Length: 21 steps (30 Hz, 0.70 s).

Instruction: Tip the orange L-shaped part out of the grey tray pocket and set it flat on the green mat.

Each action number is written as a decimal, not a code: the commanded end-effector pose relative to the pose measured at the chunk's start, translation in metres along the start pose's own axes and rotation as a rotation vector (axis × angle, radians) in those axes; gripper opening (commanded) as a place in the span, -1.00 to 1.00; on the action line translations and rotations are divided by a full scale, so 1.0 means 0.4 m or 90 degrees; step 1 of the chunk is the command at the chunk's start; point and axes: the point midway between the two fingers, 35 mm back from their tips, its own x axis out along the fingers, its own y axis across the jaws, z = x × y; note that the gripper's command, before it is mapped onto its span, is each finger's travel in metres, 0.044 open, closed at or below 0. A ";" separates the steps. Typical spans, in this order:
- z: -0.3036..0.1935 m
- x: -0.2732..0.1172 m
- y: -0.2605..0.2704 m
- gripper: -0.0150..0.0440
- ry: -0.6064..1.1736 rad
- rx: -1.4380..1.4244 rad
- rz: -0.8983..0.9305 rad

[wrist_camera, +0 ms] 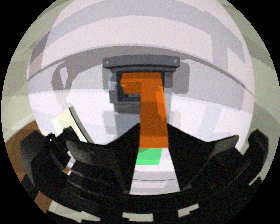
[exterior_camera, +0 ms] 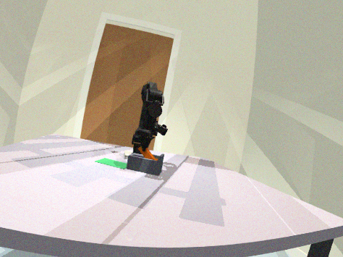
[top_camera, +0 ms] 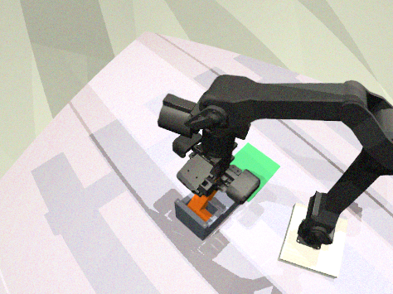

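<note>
Pincer point(top_camera: 216, 185) point(exterior_camera: 140, 151) point(wrist_camera: 151, 126), partly closed, gripping the orange piece point(top_camera: 199, 204) point(exterior_camera: 149, 154) point(wrist_camera: 153, 107) by its straight end. Risk: the low L-end could catch the tray point(top_camera: 191, 224) point(exterior_camera: 145, 164) point(wrist_camera: 142, 62) wall, twisting loose.

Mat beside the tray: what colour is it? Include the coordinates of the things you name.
Plain green point(top_camera: 259, 163) point(exterior_camera: 110, 163) point(wrist_camera: 149, 157); the top view shows it best.
</note>
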 end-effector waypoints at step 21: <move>-0.001 -0.102 -0.001 -0.49 0.000 -0.003 -0.005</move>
